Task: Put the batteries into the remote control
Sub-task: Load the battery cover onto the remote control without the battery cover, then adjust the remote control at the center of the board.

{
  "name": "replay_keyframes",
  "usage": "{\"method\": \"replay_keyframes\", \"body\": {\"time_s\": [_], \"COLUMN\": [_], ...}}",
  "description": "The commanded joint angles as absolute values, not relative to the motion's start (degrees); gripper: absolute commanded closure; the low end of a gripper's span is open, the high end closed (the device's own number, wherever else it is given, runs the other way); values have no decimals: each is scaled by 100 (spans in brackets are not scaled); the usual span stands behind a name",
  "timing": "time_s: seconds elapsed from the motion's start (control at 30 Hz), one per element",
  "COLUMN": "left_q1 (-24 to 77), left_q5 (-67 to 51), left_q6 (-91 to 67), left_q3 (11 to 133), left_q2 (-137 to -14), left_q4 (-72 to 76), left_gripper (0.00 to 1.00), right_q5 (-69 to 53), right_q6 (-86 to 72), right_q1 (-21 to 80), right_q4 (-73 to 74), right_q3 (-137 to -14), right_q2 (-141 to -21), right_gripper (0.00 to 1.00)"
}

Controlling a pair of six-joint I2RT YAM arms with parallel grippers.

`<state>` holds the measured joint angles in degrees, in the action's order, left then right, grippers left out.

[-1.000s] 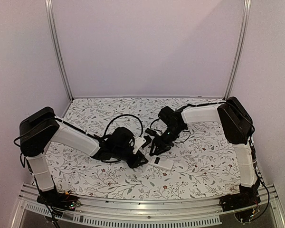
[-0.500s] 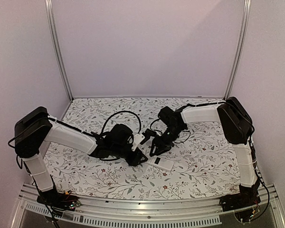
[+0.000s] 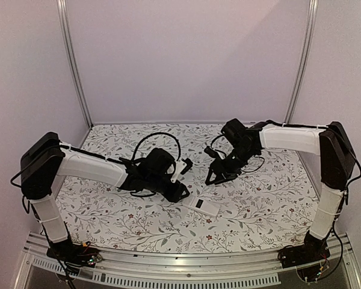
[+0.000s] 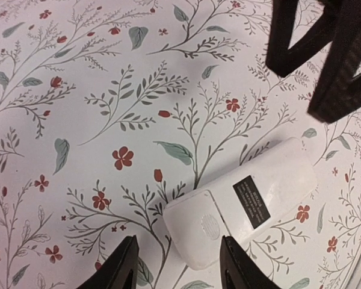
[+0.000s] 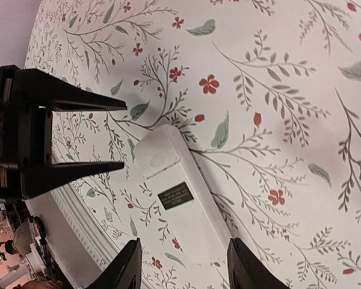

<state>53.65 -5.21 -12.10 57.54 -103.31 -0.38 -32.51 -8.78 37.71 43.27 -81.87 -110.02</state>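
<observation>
Flat white plastic remote control (image 3: 203, 206): lower centre of overhead view, back up, dark label showing, on floral-printed white table cover (image 3: 102, 211). Left gripper (image 4: 177, 250): up-left of it, jaws apart, empty. Right gripper (image 5: 185, 250): up-right, jaws apart, empty. 2 grippers, neither touching.

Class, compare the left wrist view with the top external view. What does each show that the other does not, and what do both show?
Left wrist only: the cover seam and round mark on the back of the remote control. Top external only: the whole left arm and right arm, and the walls. Both: the remote control lying back up, dark label showing, on the floral table, with the open left gripper and right gripper near it.
</observation>
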Motion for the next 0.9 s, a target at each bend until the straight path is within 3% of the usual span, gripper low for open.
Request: {"method": "replay_keyframes", "body": {"time_s": [0.0,0.3,0.87], "left_q1": [5287,5265,5265], "left_q5": [-442,-582,-686], "left_q6": [-1467,-1539,-1462], "left_q3": [5956,6099,6169], "left_q2": [-10639,-10868,-11064], "left_q4": [-504,-571,-573], "left_gripper": [53,56,61], "right_q5": [-2883,-3425,-3599], "right_q6": [-1399,-2044,-2416], "right_q1": [3657,3664,3885], "right_q4": [4205,3284,2815], "right_q3": [-7204,-5806,-5608], "right_q2": [-10320,-9866,-10382], "right_gripper": [51,52,60]}}
